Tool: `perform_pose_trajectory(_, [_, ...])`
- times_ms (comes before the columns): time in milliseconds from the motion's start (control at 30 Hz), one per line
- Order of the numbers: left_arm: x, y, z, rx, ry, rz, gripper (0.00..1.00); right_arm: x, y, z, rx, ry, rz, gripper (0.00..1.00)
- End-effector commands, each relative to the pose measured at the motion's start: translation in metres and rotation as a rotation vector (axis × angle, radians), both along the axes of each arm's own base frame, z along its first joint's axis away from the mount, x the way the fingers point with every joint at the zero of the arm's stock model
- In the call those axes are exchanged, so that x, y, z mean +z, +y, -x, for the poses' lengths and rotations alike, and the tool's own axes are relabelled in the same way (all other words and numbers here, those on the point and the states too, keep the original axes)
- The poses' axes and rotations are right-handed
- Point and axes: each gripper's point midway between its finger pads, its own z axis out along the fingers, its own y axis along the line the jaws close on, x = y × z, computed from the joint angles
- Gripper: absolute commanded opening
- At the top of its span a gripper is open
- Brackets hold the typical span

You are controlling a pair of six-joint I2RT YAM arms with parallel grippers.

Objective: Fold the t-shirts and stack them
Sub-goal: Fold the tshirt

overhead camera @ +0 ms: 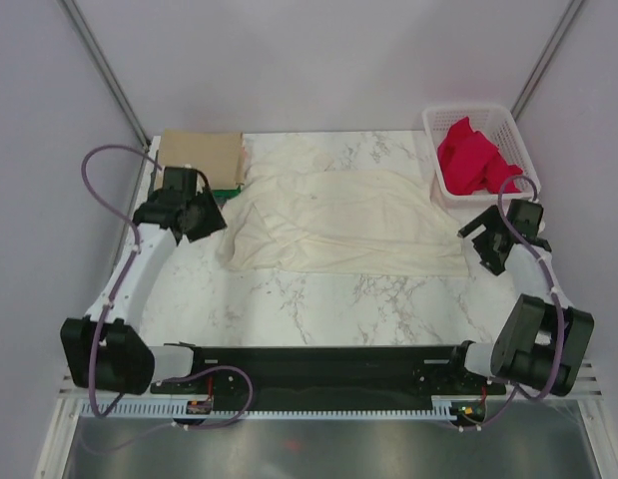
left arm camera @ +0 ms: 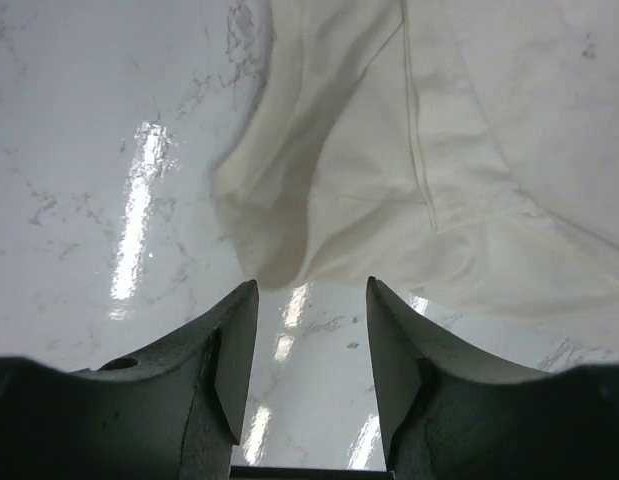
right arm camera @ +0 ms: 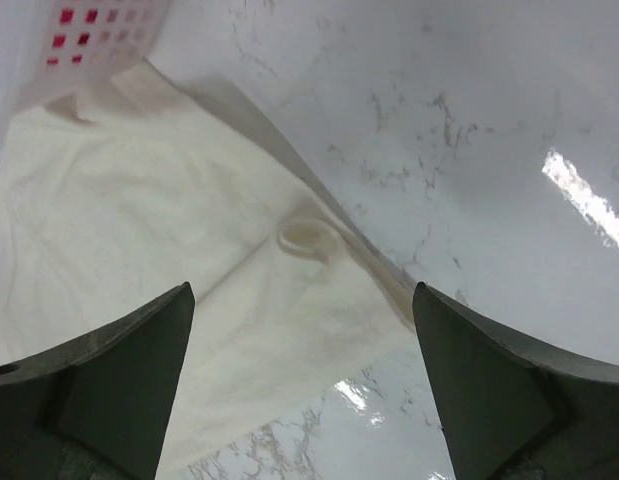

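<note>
A large cream t-shirt (overhead camera: 338,220) lies spread and rumpled across the middle of the marble table. A folded tan t-shirt (overhead camera: 199,155) lies at the back left, with a green edge (overhead camera: 226,187) showing under it. My left gripper (overhead camera: 211,215) is open and empty at the cream shirt's left edge; in the left wrist view its jaws (left arm camera: 311,300) stand apart just short of a sleeve fold (left arm camera: 279,220). My right gripper (overhead camera: 475,234) is open and empty at the shirt's right corner; in the right wrist view (right arm camera: 304,305) the cloth (right arm camera: 139,220) lies below wide jaws.
A white mesh basket (overhead camera: 508,125) holding red cloth (overhead camera: 473,155) stands at the back right, touching the cream shirt's far right edge; it also shows in the right wrist view (right arm camera: 89,30). Bare marble (overhead camera: 318,299) lies in front of the shirt.
</note>
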Motion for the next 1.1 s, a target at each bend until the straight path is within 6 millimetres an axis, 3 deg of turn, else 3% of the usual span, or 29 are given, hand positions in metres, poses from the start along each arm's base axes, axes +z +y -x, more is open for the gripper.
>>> perform_pose_trajectory(0, [-0.028,-0.019,0.018,0.119,-0.099,0.219,0.54,-0.019,0.035,0.037,0.087,0.013,-0.084,0.98])
perform_pose_trajectory(33, [-0.036,-0.022,0.024,0.128,-0.108,0.252,0.55,-0.015,0.042,0.04,0.105,-0.018,-0.103,0.98])
perform_pose_trajectory(67, [-0.057,-0.021,0.033,0.151,-0.093,0.265,0.55,-0.025,0.046,0.052,0.106,0.005,-0.111,0.98])
perform_pose_trajectory(133, [-0.066,-0.019,0.04,0.201,-0.095,0.292,0.58,-0.03,0.048,0.06,0.109,0.007,-0.108,0.98])
perform_pose_trajectory(200, [-0.089,-0.013,0.049,0.245,-0.07,0.296,0.63,-0.035,0.049,0.067,0.121,0.009,-0.105,0.95])
perform_pose_trajectory(233, [-0.085,-0.012,0.044,0.257,-0.094,0.308,0.64,-0.038,0.05,0.069,0.12,0.015,-0.107,0.94])
perform_pose_trajectory(267, [-0.097,-0.01,0.05,0.271,-0.079,0.312,0.65,-0.04,0.049,0.07,0.118,0.019,-0.104,0.93])
perform_pose_trajectory(400, [-0.101,-0.013,0.037,0.277,-0.172,0.388,0.67,-0.053,0.047,0.069,0.105,0.028,-0.113,0.86])
perform_pose_trajectory(567, [-0.126,-0.013,0.034,0.29,-0.111,0.378,0.67,-0.072,0.045,0.064,0.08,0.033,-0.128,0.76])
perform_pose_trajectory(700, [-0.138,-0.016,0.032,0.296,-0.102,0.393,0.67,-0.084,0.043,0.059,0.064,0.035,-0.133,0.72])
perform_pose_trajectory(767, [-0.139,-0.016,0.029,0.296,-0.114,0.397,0.66,-0.089,0.041,0.056,0.062,0.037,-0.132,0.64])
perform_pose_trajectory(867, [-0.144,-0.013,0.028,0.305,-0.115,0.382,0.55,-0.095,0.041,0.054,0.069,0.044,-0.133,0.46])
perform_pose_trajectory(900, [-0.143,-0.011,0.027,0.31,-0.12,0.376,0.46,-0.096,0.041,0.054,0.07,0.045,-0.133,0.43])
perform_pose_trajectory(933, [-0.142,-0.008,0.026,0.316,-0.129,0.364,0.37,-0.098,0.04,0.054,0.07,0.05,-0.132,0.32])
perform_pose_trajectory(1000, [-0.136,-0.003,0.024,0.325,-0.152,0.362,0.13,-0.098,0.038,0.053,0.073,0.047,-0.131,0.19])
perform_pose_trajectory(1033, [-0.124,0.003,0.022,0.337,-0.188,0.374,0.02,-0.095,0.036,0.053,0.069,0.039,-0.132,0.08])
perform_pose_trajectory(1067, [-0.117,0.006,0.021,0.346,-0.206,0.38,0.02,-0.095,0.037,0.058,0.066,0.059,-0.144,0.03])
